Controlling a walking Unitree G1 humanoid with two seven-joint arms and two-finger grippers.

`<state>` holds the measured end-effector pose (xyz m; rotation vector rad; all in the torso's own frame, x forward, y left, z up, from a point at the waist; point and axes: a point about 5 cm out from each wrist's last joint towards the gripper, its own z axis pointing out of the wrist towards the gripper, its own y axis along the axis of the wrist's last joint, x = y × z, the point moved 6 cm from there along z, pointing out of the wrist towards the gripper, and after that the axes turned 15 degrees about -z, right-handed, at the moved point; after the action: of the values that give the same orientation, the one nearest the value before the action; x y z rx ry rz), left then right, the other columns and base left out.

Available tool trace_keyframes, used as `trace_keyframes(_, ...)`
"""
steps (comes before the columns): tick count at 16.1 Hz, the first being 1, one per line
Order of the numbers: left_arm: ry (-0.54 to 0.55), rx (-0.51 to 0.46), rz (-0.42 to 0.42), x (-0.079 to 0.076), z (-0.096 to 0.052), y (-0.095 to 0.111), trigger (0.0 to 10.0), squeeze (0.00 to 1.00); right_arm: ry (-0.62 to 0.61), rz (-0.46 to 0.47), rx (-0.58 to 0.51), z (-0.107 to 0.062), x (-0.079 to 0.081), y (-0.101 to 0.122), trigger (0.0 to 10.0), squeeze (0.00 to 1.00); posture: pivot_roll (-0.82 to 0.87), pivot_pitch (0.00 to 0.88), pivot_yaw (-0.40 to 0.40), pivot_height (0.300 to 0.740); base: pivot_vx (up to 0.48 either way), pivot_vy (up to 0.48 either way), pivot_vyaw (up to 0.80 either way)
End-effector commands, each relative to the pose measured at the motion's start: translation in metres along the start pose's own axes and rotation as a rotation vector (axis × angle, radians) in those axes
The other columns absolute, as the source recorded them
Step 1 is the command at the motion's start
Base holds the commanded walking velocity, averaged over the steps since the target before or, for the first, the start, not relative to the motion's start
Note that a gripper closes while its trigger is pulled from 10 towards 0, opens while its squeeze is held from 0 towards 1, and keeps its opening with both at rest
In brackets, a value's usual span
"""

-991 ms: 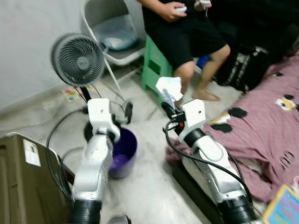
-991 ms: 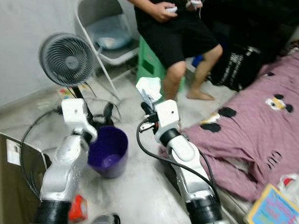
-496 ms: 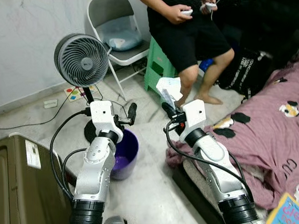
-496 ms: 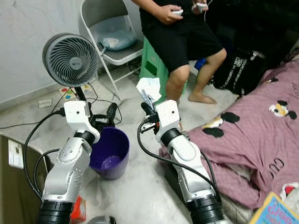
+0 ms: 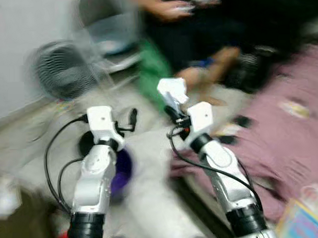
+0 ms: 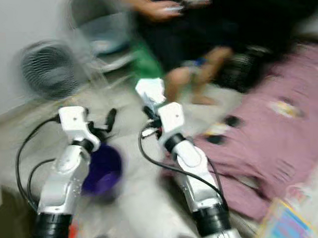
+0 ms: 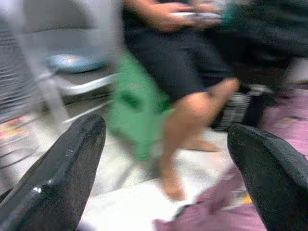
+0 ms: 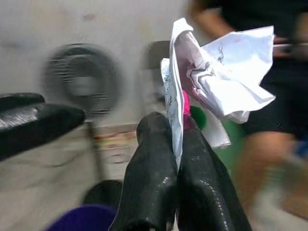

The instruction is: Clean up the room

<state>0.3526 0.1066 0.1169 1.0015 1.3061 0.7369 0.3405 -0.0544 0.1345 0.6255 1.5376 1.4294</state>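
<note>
My right gripper is shut on a crumpled white paper, held up at chest height in the middle of the blurred head views. The right wrist view shows the paper pinched between the closed black fingers. A purple bin stands on the floor below and to the left of it, behind my left arm. My left gripper hovers above the bin, open, its fingers far apart with nothing between them.
A person sits on a green stool ahead, bare legs toward me. A fan and a folding chair stand at the left. A bed with a pink cover runs along the right.
The whole picture has shifted and turned blurry, so the camera is moving. Both arms keep the same pose; the right gripper still holds the paper and the left stays open.
</note>
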Motion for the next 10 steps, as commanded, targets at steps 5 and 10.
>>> trace_keyframes(5, -0.049, -0.001, -0.015, -0.0152, 0.0009, -0.0003, 10.0, 0.0, -0.03, 0.001, 0.014, -0.0036, -0.0094, -0.0035, 10.0, 0.0, -0.04, 0.0, -0.005, 0.74, 0.364, 0.0, 0.0)
trace_keyframes(10, -0.019, 0.001, -0.027, -0.012, 0.0014, -0.001, 10.0, 0.0, -0.026, -0.033, 0.014, -0.003, -0.009, -0.0038, 10.0, 0.0, -0.04, 0.0, -0.006, 0.74, 0.0, 0.0, 0.25)
